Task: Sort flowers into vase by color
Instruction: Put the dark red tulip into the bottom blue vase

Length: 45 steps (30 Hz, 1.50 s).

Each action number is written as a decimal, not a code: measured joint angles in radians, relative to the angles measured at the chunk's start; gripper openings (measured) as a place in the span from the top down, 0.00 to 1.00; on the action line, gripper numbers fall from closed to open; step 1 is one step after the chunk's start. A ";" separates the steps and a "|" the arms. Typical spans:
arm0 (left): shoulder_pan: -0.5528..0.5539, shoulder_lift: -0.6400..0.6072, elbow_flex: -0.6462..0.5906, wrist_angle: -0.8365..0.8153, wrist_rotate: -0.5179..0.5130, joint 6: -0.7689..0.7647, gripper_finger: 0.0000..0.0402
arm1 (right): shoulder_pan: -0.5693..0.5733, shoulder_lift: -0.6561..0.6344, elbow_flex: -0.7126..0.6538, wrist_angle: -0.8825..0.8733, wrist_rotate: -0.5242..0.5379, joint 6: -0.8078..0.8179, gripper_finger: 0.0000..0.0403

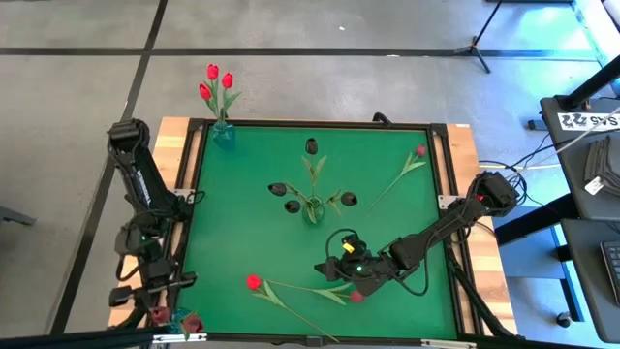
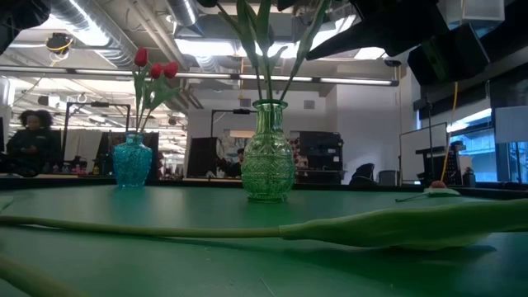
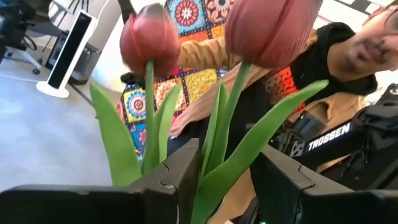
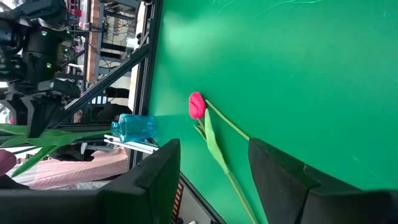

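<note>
The right tool (image 1: 351, 274), open at lower centre of the high view, hovered near a red tulip (image 1: 254, 282) for pickup; the left tool's state could not be told.

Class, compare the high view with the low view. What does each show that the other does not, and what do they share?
Only the high view shows the red head of a loose tulip and the dark heads fanned out around the green vase. Only the low view shows the room behind the table, with a person at its left. Both views show the green vase and the blue vase holding red tulips.
</note>
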 joint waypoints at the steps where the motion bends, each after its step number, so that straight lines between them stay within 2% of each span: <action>1: 0.000 -0.002 0.000 -0.011 0.000 -0.003 0.67 | 0.000 0.000 0.000 0.000 0.000 0.000 0.53; 8: 0.000 -0.053 0.000 -0.035 0.003 0.029 0.67 | 0.000 0.000 0.000 0.000 0.000 0.000 0.53; 13: 0.000 -0.133 0.000 -0.184 0.001 0.021 0.67 | 0.000 0.000 0.000 0.000 0.000 0.000 0.53; 20: 0.000 -0.252 0.013 -0.324 -0.064 0.024 0.67 | 0.000 0.000 0.000 0.000 0.000 -0.005 0.53; 29: 0.000 -0.317 0.155 -0.721 -0.103 0.019 0.67 | 0.000 0.000 0.000 0.000 0.000 -0.048 0.53; 39: 0.000 -0.323 0.299 -0.950 -0.122 0.019 0.67 | 0.000 0.000 0.000 -0.001 0.000 -0.072 0.53; 45: 0.000 -0.323 0.384 -1.123 -0.133 -0.034 0.67 | 0.000 0.000 0.000 -0.001 0.000 -0.080 0.53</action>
